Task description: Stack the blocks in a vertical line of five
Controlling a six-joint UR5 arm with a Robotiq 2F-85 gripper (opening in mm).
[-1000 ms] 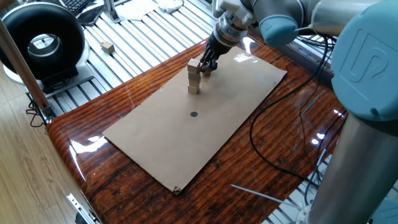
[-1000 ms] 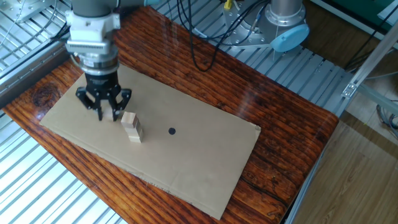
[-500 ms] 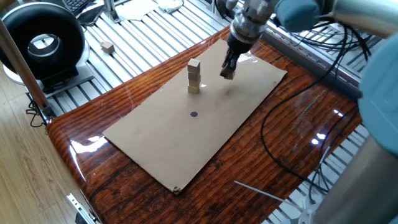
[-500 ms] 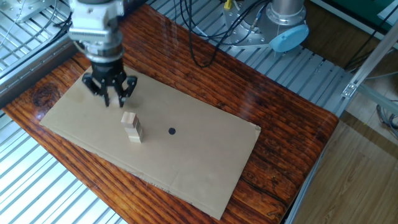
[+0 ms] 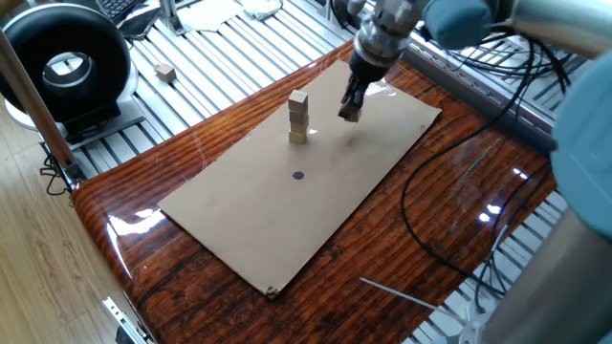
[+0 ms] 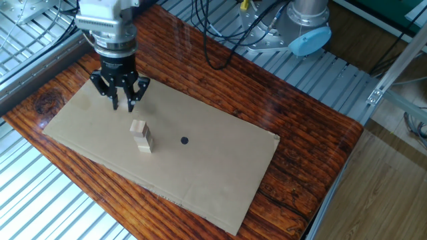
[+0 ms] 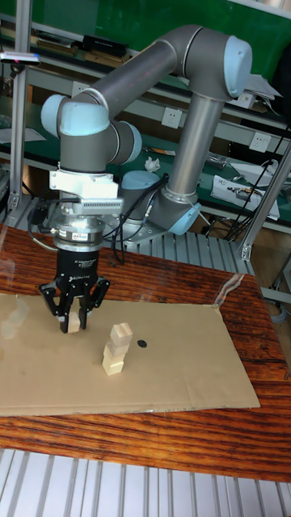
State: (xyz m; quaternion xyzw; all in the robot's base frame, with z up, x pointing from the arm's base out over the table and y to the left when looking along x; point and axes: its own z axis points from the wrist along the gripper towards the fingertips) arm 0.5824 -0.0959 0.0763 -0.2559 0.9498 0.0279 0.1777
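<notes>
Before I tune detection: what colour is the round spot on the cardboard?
Black or very dark spot, clearest in the other fixed view.

Glossy wood table, maybe green wall.

Robotics lab/workshop: UR5 arm bolted beside a glossy wood surface, aluminium slatted benches around it, loose black cables, green-topped workbenches with wall sockets behind, black round fan unit nearby.
</notes>
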